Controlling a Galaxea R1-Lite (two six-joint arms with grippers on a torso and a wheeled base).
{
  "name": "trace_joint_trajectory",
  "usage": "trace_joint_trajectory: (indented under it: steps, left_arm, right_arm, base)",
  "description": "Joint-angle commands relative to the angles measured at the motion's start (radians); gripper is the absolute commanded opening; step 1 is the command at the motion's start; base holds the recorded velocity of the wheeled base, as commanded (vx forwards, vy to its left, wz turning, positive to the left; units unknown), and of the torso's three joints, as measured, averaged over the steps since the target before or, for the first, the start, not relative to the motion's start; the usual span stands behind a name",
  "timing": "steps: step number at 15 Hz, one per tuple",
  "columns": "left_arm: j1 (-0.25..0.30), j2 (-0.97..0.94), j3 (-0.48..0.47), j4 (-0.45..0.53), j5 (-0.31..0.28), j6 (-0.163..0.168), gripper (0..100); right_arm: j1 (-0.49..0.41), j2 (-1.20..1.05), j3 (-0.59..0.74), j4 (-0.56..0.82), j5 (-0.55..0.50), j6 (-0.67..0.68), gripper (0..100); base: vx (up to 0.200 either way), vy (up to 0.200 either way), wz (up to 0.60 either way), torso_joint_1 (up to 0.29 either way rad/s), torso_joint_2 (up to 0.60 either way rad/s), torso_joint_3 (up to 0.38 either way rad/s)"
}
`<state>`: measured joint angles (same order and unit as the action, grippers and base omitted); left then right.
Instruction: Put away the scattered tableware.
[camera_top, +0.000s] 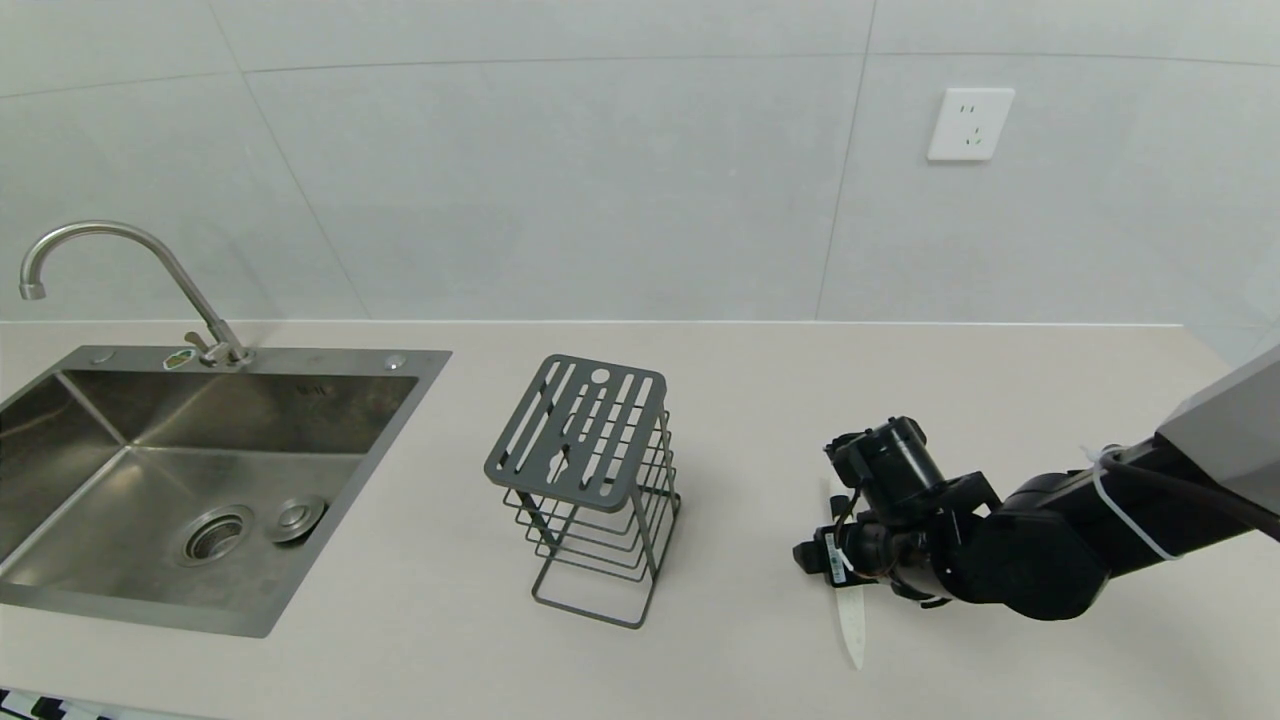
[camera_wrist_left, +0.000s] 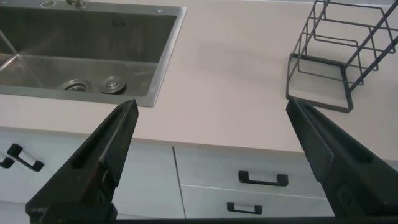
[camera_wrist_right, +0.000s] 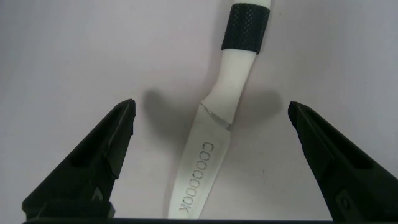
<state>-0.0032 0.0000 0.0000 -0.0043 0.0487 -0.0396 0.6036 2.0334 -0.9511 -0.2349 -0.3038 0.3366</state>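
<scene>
A white knife (camera_top: 850, 620) with a black-banded handle lies flat on the beige counter, its blade tip toward the front edge. My right gripper (camera_top: 835, 555) hovers just above it, open, and the knife (camera_wrist_right: 214, 134) lies between the two spread fingers (camera_wrist_right: 93, 165). A dark wire knife rack (camera_top: 590, 480) with a slotted top stands mid-counter, to the left of the knife. My left gripper (camera_wrist_left: 214, 171) is open and holds nothing, low in front of the counter edge, with the rack's base (camera_wrist_left: 329, 81) beyond it.
A steel sink (camera_top: 110, 590) with a curved tap (camera_top: 120, 275) takes up the counter's left end. A tiled wall with a socket (camera_top: 968, 123) runs behind. Cabinet drawers with black handles (camera_wrist_left: 262, 180) sit below the counter. Bare counter lies between rack and knife.
</scene>
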Motion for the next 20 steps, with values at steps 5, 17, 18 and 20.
trace_joint_trajectory:
  steps: [5,17,18,20]
  left_arm:
    - [0.000,0.000,0.000,0.000,0.000,0.000,100]
    - [0.000,0.000,0.000,0.000,0.000,-0.002,100]
    - [0.000,0.000,0.000,0.000,0.000,-0.002,100]
    - [0.000,0.000,0.000,0.000,0.000,-0.002,100]
  right_arm:
    - [-0.002,0.016,-0.031,-0.001,-0.008,-0.024,100]
    - [-0.004,0.044,0.060,0.000,-0.031,-0.018,0]
    - [-0.012,0.039,0.060,0.000,-0.031,-0.018,0]
    - [-0.015,0.010,0.052,-0.001,-0.031,-0.021,0]
  base:
    - [0.000,0.000,0.00,0.000,0.00,0.000]
    - [0.000,0.000,0.00,0.000,0.00,0.000]
    - [0.000,0.000,0.00,0.000,0.00,0.000]
    - [0.000,0.000,0.00,0.000,0.00,0.000]
